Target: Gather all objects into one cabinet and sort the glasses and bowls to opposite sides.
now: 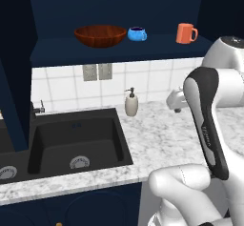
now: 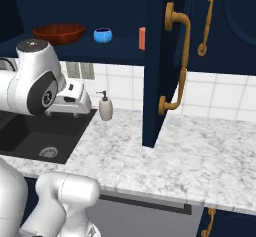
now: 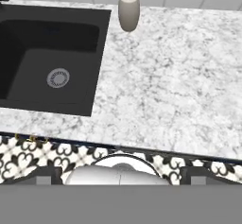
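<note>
The navy wall cabinet [image 1: 119, 49] stands open, and three objects sit on its shelf. The wide reddish-brown wooden bowl [image 1: 100, 35] [image 2: 58, 33] is at the left. The blue cup [image 1: 137, 34] [image 2: 102, 35] sits just right of it. The orange mug [image 1: 186, 33] is at the right, and in the right base view only its edge [image 2: 142, 38] shows past the door. The cream mug is out of view. My gripper [image 1: 177, 107] [image 2: 67, 110] hangs over the marble counter well below the shelf, pointing down. Its fingertips [image 3: 46, 174] stand wide apart, holding nothing.
A black sink [image 1: 76, 139] [image 3: 47, 62] is set in the marble counter [image 1: 162, 134] at the left, with a faucet [image 1: 38, 107] behind it. A soap dispenser [image 1: 131, 103] [image 2: 105, 107] [image 3: 128, 10] stands by the tiled wall. An open navy door [image 2: 160, 71] with a brass handle juts over the counter.
</note>
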Tool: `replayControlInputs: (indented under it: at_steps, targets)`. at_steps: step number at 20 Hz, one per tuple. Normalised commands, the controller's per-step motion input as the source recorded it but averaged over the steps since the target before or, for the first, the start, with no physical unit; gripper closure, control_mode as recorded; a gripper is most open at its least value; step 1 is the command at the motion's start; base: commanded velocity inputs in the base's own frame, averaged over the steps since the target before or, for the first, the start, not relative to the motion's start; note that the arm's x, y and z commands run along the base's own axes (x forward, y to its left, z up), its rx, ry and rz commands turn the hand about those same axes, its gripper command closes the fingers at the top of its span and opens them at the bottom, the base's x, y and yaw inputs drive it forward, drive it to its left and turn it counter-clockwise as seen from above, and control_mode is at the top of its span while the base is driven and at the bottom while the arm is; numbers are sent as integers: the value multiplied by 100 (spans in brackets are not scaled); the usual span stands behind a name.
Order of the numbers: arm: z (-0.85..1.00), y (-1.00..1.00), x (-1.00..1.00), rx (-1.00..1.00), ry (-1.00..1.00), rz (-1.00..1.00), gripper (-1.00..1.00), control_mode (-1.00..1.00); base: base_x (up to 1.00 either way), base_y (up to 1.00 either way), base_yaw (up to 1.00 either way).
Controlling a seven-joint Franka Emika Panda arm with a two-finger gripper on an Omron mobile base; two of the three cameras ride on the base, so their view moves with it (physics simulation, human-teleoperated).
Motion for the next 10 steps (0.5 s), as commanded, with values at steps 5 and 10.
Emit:
replayControlInputs:
  at_steps: [5, 10]
  targets:
    - [11, -4, -33, 0, -4, 0, -100, -100, 0, 0, 0]
    - [4, -9, -17, 0, 0, -5, -100, 100, -13, -3, 0]
